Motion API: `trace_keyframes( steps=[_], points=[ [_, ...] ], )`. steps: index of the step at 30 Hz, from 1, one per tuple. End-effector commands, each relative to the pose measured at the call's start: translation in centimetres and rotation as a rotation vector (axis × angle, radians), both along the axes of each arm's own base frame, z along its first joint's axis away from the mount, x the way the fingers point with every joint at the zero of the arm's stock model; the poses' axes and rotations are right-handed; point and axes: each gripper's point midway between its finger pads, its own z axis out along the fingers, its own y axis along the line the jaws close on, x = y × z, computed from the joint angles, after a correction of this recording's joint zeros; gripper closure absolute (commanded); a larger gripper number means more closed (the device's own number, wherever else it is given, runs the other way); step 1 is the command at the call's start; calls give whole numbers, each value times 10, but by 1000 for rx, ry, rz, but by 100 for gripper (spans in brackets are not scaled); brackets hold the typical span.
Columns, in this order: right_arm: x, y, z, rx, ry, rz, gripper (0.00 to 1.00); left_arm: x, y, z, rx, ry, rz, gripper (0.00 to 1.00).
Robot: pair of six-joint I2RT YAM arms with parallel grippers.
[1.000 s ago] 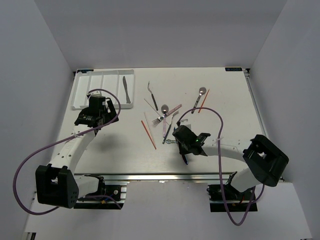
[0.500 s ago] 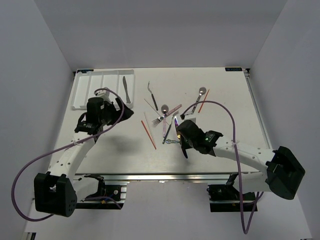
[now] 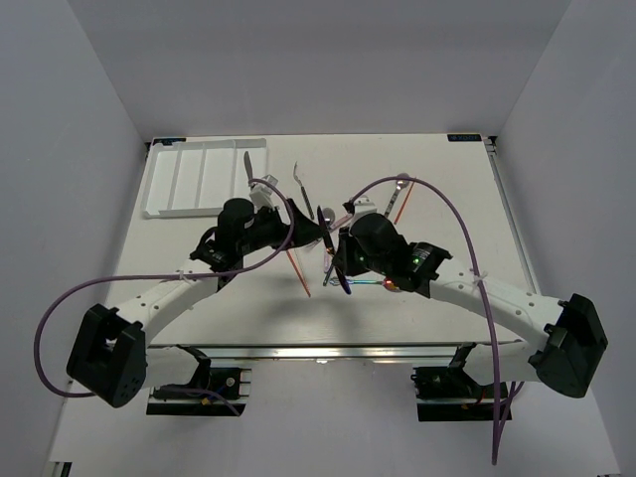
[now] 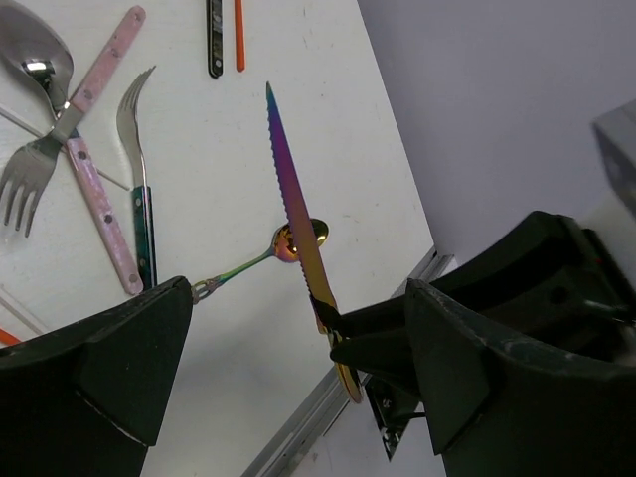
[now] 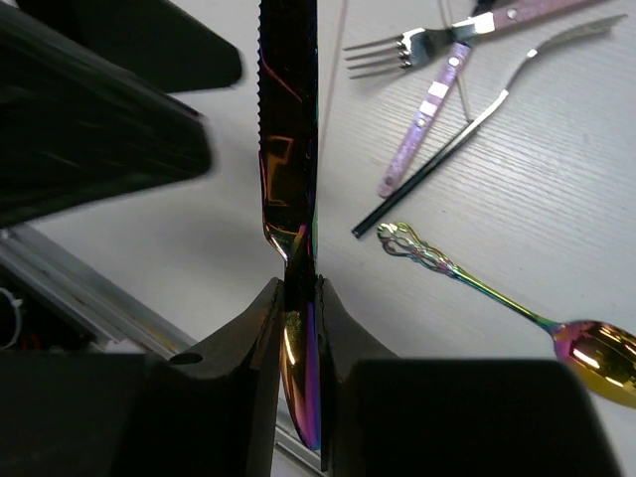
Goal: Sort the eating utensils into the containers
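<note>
My right gripper [image 5: 296, 283] is shut on the handle of an iridescent serrated knife [image 5: 288, 129] and holds it above the table, blade pointing away. It shows mid-table in the top view [image 3: 338, 266]. My left gripper [image 4: 295, 298] [image 3: 303, 234] is wide open, one finger on each side of that knife [image 4: 293, 214], not touching it. In the top view it is just left of the right gripper. The white tray [image 3: 189, 184] lies at the far left with a silver knife [image 3: 248, 164] in its rightmost slot.
On the table lie a gold-bowled iridescent spoon [image 5: 596, 348], a pink-handled fork [image 4: 89, 109], a pink-handled spoon [image 4: 99, 219], a dark-handled fork [image 4: 139, 199], a silver spoon [image 3: 400, 184] and red chopsticks [image 3: 296, 268]. The table's near edge rail [image 3: 328, 350] runs below both grippers.
My left arm swung from the tray rightward to mid-table. My right arm lifted the iridescent knife and carried it left, so the knife now stands between the left fingers.
</note>
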Motion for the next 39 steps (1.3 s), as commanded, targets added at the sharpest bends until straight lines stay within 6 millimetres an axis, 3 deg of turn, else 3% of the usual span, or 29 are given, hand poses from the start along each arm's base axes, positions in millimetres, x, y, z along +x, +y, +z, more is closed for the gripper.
trace_keyframes(
  steps=[1,4,8,9,11,13,14,16,17,18,19,20,21,22,23,24,25,26,27,28,29,31,32,33,34,35,36,38,39],
  points=[
    [-2,25,44,133,-54,87,100,3,-14,15,-35,-31,-13,5],
    [-5,32,46,156,-45,111,100,5,-17,15,-52,-30,-16,17],
    [-6,41,48,184,-42,141,100,7,-24,19,-72,-33,-26,48],
    [-6,44,49,190,-44,149,100,9,-26,16,-72,-27,-29,76],
    [-4,45,48,187,-49,145,100,14,-27,21,-71,-31,-20,100],
    [5,40,47,172,-74,105,100,18,-25,14,-18,-23,-8,100],
    [8,35,42,153,-81,79,63,30,-21,21,7,-44,44,100],
    [21,15,42,118,-122,-17,26,46,-1,4,156,-33,141,100],
    [26,5,40,102,-134,-55,11,59,28,-16,314,0,268,100],
    [28,-5,33,79,-135,-86,11,77,40,1,350,-27,348,100],
    [37,-21,36,73,-158,-141,11,90,52,-9,413,0,401,100],
    [39,-30,34,58,-157,-160,11,105,73,-9,451,17,468,100],
    [40,-38,28,39,-156,-173,11,120,84,6,485,-3,501,100],
    [45,-48,31,44,-166,-197,11,135,92,-6,534,21,519,100],
    [45,-54,30,39,-166,-204,11,151,113,-4,571,25,570,100],
    [46,-58,30,38,-169,-208,11,153,117,11,604,-3,573,100],
    [46,-64,27,32,-170,-212,11,181,131,22,604,-12,610,100],
    [45,-67,26,30,-170,-211,11,201,148,5,638,29,631,100],
    [45,-69,25,28,-170,-213,11,213,155,5,666,18,626,100],
    [44,-73,21,22,-165,-212,11,233,163,31,665,-38,673,100],
    [43,-74,19,17,-166,-206,11,251,173,12,724,-29,663,100],
    [41,-75,18,20,-166,-196,11,273,180,11,760,-42,665,100],
    [39,-76,14,16,-161,-187,11,292,184,39,731,-99,690,100],
    [38,-76,12,14,-160,-183,11,305,184,14,771,-77,655,100],
    [38,-75,10,14,-157,-177,11,314,188,14,776,-84,660,100],
    [38,-77,5,4,-154,-175,11,326,188,26,764,-121,670,100],
    [37,-76,3,-3,-149,-170,11,335,190,7,795,-110,656,100],
    [38,-77,-1,-17,-146,-166,11,346,196,3,775,-115,659,100],
    [38,-77,-3,-25,-143,-165,11,350,197,-10,770,-97,654,100]
  ],
)
